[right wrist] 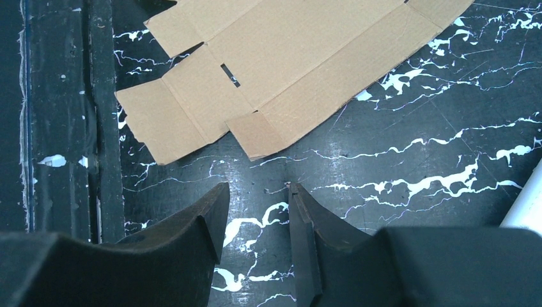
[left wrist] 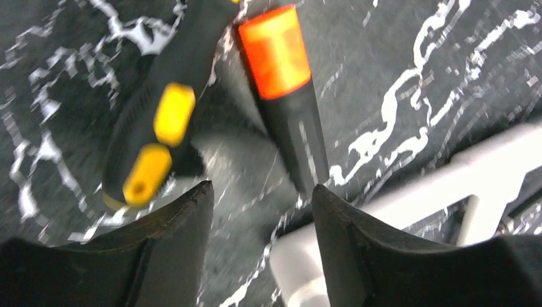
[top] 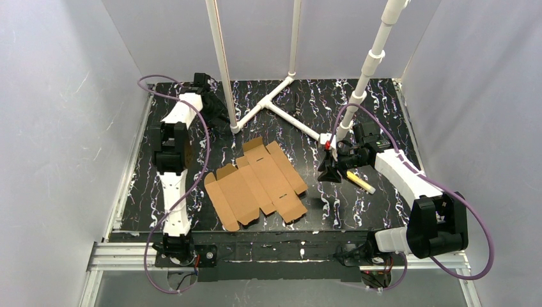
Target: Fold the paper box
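Observation:
The paper box point(top: 255, 182) is a flat brown die-cut cardboard sheet with flaps and tabs, lying on the black marbled table in the middle of the top view. Its near flaps also show in the right wrist view point(right wrist: 287, 64). My right gripper point(top: 330, 174) hangs to the right of the sheet. In its wrist view it point(right wrist: 259, 187) is open and empty over bare table, a little short of the sheet's edge. My left gripper point(top: 211, 96) is back left, a little behind the sheet. In its wrist view it point(left wrist: 262, 192) is open and empty.
A white pipe frame point(top: 281, 102) stands on the table's back half; part of it shows by the left fingers point(left wrist: 447, 179). A black tool with yellow buttons point(left wrist: 160, 121) and a black orange-tipped tool point(left wrist: 281, 64) lie ahead of the left gripper. A yellow marker point(top: 361, 182) lies by the right gripper.

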Controlling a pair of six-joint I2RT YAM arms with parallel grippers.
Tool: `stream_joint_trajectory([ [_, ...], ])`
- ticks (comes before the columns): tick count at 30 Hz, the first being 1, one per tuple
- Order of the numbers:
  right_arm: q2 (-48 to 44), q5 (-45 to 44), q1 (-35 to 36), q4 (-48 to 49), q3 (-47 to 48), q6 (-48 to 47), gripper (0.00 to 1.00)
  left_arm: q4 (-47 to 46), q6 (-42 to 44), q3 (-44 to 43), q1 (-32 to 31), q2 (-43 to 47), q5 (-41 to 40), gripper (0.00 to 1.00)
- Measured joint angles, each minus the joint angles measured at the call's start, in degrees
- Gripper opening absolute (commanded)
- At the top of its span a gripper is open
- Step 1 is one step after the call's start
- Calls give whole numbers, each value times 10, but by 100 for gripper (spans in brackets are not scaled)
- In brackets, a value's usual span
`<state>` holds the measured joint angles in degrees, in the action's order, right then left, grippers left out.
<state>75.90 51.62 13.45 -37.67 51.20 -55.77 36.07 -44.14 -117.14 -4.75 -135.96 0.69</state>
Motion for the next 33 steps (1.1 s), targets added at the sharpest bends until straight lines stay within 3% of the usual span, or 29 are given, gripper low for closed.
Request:
stream_joint_trajectory([
  [7,9,2,0,-11,0,-4,51,-136,92,257,12,261,49,72],
  [13,38,15,3,-26,7,-11,53,-308,130,544,33,548,177,75],
  [19,48,22,9,-30,8,-15,55,-401,137,769,17,682,303,87],
  [26,55,25,14,-29,8,-16,56,-435,186,808,-34,699,322,88],
  [33,56,25,14,-29,8,-17,56,-359,296,749,-87,655,216,89],
])
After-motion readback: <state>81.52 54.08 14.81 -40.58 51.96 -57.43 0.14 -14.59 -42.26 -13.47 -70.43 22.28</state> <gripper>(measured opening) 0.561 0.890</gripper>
